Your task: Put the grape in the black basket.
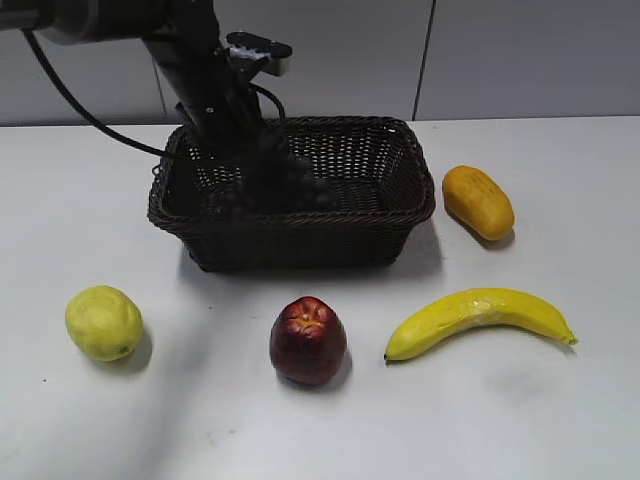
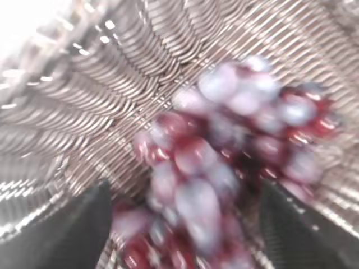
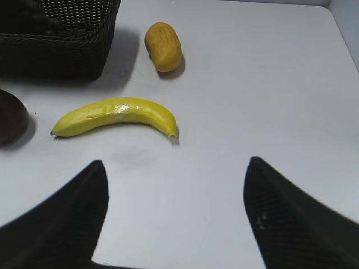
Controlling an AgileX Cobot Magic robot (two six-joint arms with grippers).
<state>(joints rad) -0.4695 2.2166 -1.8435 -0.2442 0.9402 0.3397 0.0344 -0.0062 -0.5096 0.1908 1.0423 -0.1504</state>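
The grape (image 1: 290, 182), a long bunch of dark purple-red grapes, lies inside the black basket (image 1: 400, 215), left of its middle. In the left wrist view the bunch (image 2: 235, 129) is blurred against the woven basket wall (image 2: 84, 101). My left gripper (image 1: 250, 140) reaches down into the basket over the bunch. Its fingers (image 2: 184, 188) stand wide apart, open, with grapes between them. My right gripper (image 3: 176, 165) is open and empty above bare table, out of the exterior view.
On the white table in front of the basket are a yellow-green lemon (image 1: 103, 322), a dark red apple (image 1: 308, 340) and a banana (image 1: 480, 318). An orange-yellow fruit (image 1: 478, 201) lies to the right of the basket. The banana (image 3: 115, 116) lies ahead of the right gripper.
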